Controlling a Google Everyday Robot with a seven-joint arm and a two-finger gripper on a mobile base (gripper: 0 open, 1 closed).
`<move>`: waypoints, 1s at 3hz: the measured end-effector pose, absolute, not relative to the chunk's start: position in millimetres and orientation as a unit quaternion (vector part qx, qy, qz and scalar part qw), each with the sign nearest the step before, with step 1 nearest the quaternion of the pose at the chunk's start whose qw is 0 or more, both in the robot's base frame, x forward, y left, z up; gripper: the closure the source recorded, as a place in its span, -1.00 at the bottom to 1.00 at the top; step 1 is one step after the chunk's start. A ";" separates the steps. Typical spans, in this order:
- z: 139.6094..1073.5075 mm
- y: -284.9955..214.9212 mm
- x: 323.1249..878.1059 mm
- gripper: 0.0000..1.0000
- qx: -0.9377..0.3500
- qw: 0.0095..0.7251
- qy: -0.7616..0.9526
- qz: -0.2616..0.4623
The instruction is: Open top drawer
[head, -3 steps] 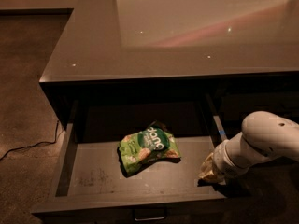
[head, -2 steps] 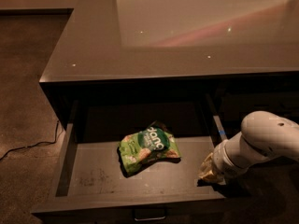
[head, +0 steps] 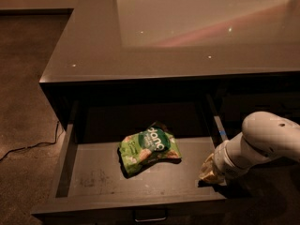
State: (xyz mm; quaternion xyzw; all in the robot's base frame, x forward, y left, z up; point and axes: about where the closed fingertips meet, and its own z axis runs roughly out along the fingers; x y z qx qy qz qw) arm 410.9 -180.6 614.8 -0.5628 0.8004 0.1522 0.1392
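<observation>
The top drawer [head: 93, 182] stands pulled far out from under the glossy counter [head: 187, 36], its grey inner tray showing. Its metal pull [head: 150, 216] sits at the centre of the front, at the bottom edge of the camera view. A green snack bag [head: 147, 146] lies in the middle of the tray. My white arm [head: 262, 142] comes in from the right. My gripper [head: 209, 171] hangs at the drawer's front right corner, just over the tray's right side. It is well right of the pull and apart from the bag.
A dark cable [head: 28, 146] runs over the carpeted floor left of the drawer. The counter top overhangs the drawer's back part. The cabinet body continues to the right behind my arm.
</observation>
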 end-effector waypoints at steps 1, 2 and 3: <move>614.8 -180.6 410.9 -0.30 -0.563 0.139 0.800 0.152; 614.8 -180.6 410.9 -0.77 -0.563 0.139 0.800 0.152; 614.8 -180.5 410.9 -1.00 -0.563 0.139 0.800 0.152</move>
